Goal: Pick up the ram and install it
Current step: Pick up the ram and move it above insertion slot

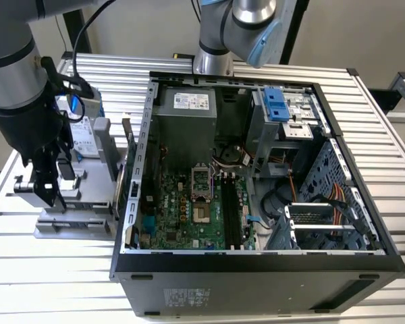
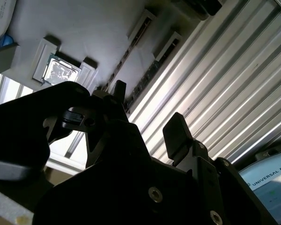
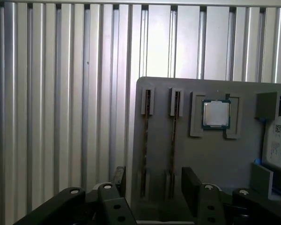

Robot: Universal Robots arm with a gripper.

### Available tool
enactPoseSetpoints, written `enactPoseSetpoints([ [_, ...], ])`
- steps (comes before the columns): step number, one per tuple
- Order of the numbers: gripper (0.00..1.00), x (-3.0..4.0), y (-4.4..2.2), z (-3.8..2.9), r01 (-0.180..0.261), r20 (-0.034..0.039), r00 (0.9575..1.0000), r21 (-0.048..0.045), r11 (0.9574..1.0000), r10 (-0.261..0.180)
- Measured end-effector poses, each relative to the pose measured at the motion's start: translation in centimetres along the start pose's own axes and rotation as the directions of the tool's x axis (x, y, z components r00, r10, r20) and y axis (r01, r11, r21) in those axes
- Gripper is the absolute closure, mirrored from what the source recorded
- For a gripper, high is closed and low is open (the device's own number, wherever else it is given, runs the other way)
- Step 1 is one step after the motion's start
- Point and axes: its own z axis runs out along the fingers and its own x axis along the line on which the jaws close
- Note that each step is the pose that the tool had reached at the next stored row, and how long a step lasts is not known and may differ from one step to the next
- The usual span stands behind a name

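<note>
Gripper (image 3: 154, 177) hangs low over a grey tray (image 3: 215, 159), its two black fingers (image 3: 192, 185) spread apart with nothing held between them. Straight ahead of it in the first wrist view, a ram stick (image 3: 145, 140) and a second stick (image 3: 174, 140) stand on edge in slotted holders on that tray, parallel and near each other. Their long axes run along the ribs of the metal table (image 3: 61, 93), and the gap between the fingers lies across that axis, so I judge a squeeze would meet the flat faces. Both sticks fall within the gap as seen (how far above them the fingertips sit I cannot tell).

Each stick is a thin dark strip, the tray matte moulded plastic, the table bright ribbed aluminium. A square, shiny processor chip (image 3: 216, 114) and a labelled hard drive (image 3: 278, 145) share the tray. In the exterior view the open computer case (image 1: 256, 270) stands just beside the tray, long black slots (image 1: 229, 209) on its green board.
</note>
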Motion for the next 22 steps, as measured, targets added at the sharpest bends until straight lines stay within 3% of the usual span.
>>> enactPoseSetpoints([
  [22,0.00,0.05,0.12,1.95,-0.006,-0.0040,1.0000,-0.0003,1.0000,0.006],
])
